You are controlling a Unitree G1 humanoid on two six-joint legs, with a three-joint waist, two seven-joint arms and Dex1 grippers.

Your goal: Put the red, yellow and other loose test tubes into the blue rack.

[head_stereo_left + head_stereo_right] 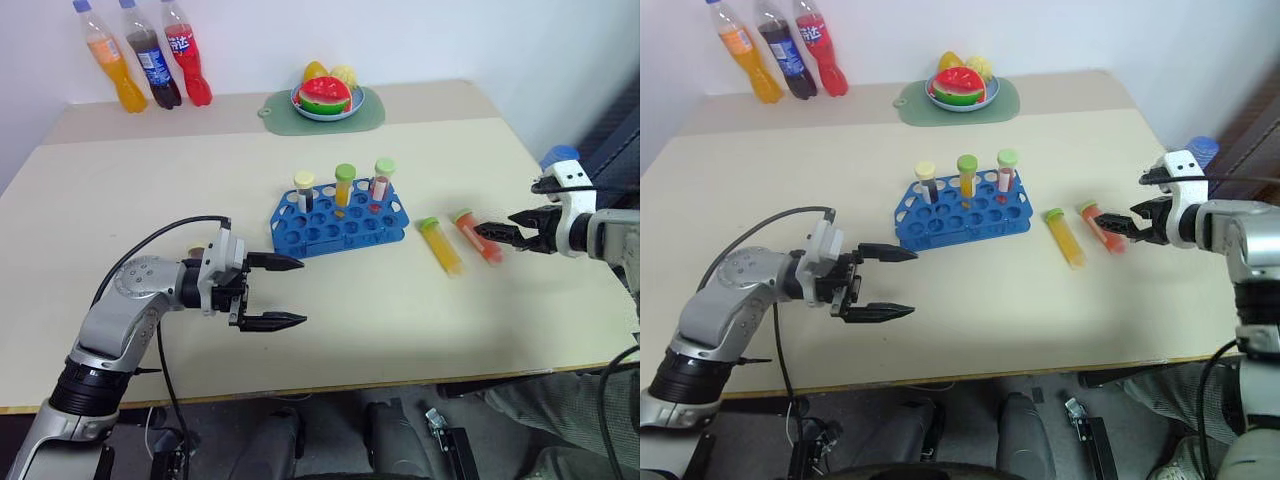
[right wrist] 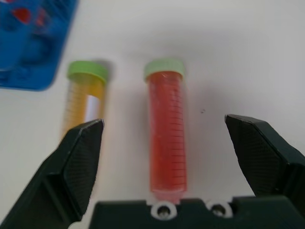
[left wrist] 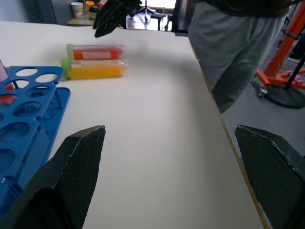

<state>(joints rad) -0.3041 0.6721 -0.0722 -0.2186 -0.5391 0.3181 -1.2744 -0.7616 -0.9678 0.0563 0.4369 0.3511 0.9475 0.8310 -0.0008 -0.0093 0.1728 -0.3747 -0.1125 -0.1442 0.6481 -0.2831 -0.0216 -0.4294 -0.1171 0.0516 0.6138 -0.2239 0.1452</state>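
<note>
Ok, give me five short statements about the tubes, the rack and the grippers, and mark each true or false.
1. Three capped tubes stand upright in the blue rack. True.
2. The red tube is clamped in the right gripper. False: it lies on the table, the gripper open at its end.
3. The yellow tube lies beside the red tube. True.
4. The left gripper holds a tube. False: open and empty.
5. The loose tubes have blue caps. False: green.

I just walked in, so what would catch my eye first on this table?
The blue rack mid-table, three capped tubes upright in it. To its right, a red tube and a yellow tube lie side by side, the open right gripper at the red one.
</note>
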